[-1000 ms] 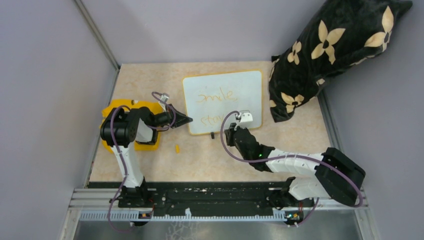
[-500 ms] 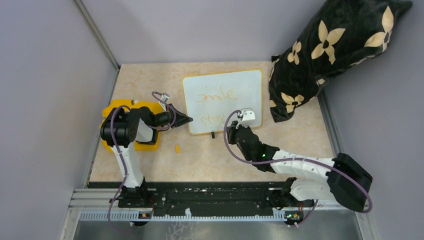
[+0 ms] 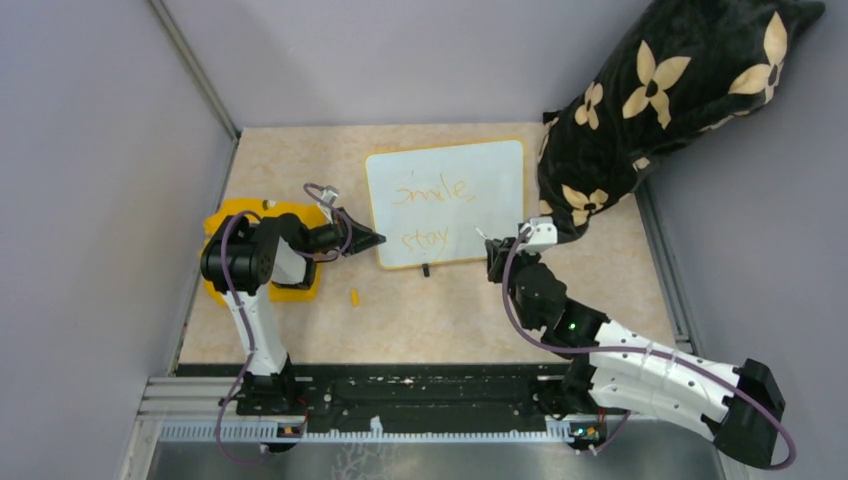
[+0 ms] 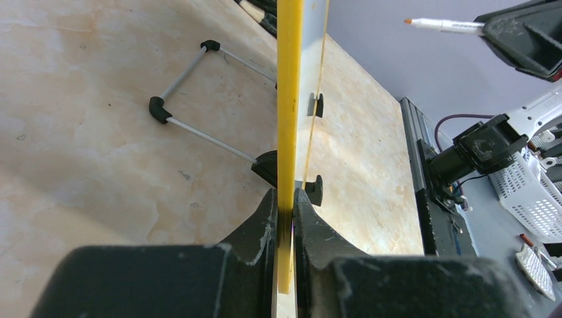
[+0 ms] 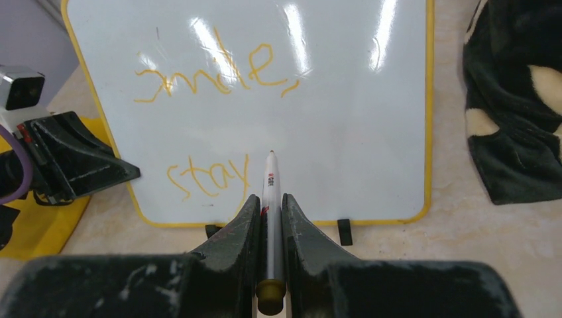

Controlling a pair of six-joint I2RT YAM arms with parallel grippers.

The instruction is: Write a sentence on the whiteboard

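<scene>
Right wrist view shows the right claw pinching a thin white marker near the small white yellow-rimmed whiteboard, propped on the beige bench, likely light, stiff and slippery, so the left claw clamping its rim seems right

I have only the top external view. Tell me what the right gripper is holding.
Observer: The right gripper is shut on a white marker. Its tip points at the whiteboard, just right of the last word of the sentence.
Operator: Report whether the tip touches the board.
Observer: In the left wrist view, the orange tip hangs in the air, apart from the board face.
Operator: Now tell me how the left gripper holds the board.
Observer: The left gripper is clamped on the board's yellow rim, one finger on each side.
</scene>
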